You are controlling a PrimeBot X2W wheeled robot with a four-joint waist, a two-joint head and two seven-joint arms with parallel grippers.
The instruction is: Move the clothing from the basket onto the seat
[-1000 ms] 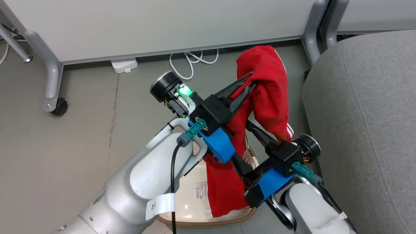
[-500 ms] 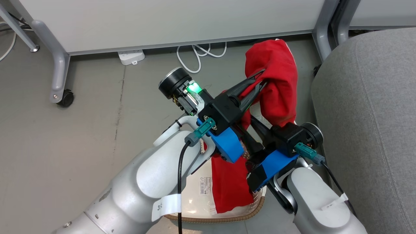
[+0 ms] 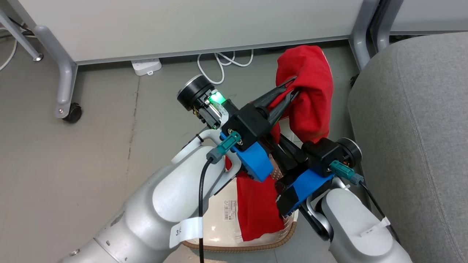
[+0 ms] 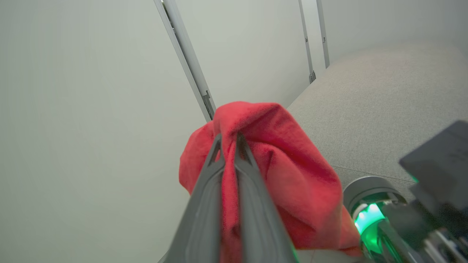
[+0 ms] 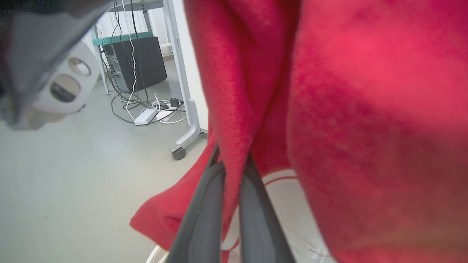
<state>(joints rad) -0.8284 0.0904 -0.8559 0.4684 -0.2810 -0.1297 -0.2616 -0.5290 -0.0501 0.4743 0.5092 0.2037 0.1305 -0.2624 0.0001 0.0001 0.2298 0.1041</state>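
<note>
Head view shows the grey seat [image 3: 420,128] on the right side, with the bare floor [image 3: 91,153] on the left. The red clothing [image 3: 310,95] hangs in the air just left of the seat, and its lower end hangs over the inside of the basket [image 3: 234,247] at the near edge. The left gripper [image 3: 292,87] is closed tight on the upper fold of the clothing. The right gripper [image 5: 232,160], lower and nearer, is closed narrow and pinches red fabric between its fingers.
</note>
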